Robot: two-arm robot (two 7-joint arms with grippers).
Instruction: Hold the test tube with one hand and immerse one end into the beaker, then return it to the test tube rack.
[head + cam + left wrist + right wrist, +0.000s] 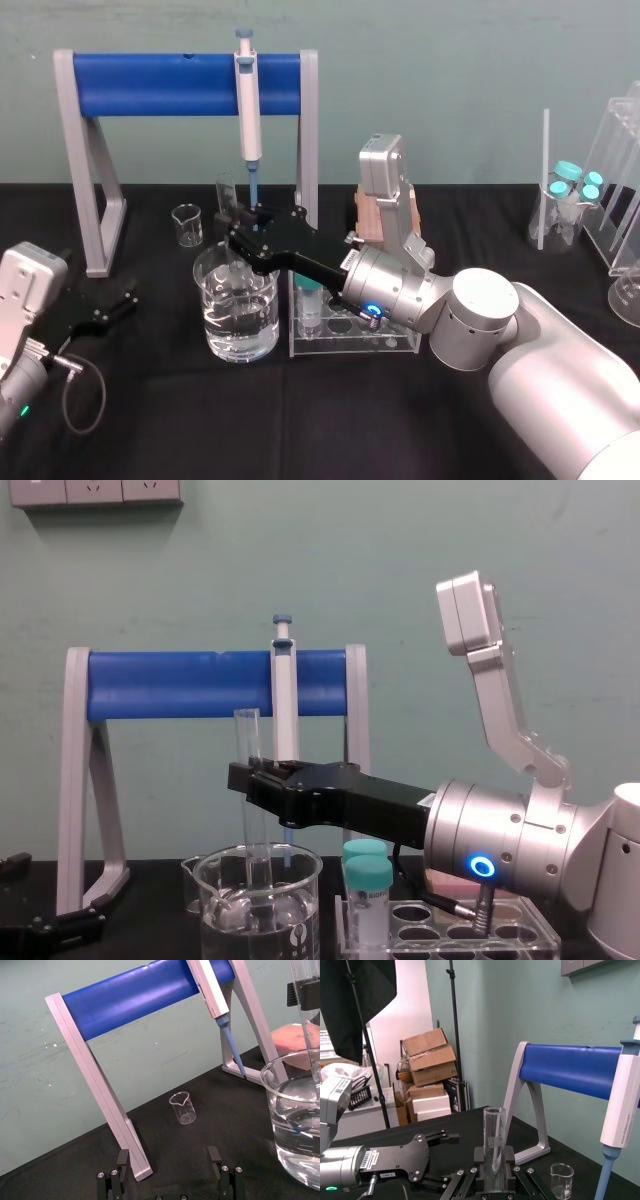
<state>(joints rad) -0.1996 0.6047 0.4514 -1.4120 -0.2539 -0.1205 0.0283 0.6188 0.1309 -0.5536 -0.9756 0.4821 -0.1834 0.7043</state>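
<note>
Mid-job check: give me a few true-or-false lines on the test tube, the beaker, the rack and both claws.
1. The right claw grips the test tube upright. True.
2. The tube's lower end is inside the beaker. True.
3. The beaker is dry. False: it holds clear liquid.
4. The left claw holds the small beaker. False: it rests open on the robot's left, apart from it.
5. The test tube rack stands on the beaker's left. False: it is on its right.
</note>
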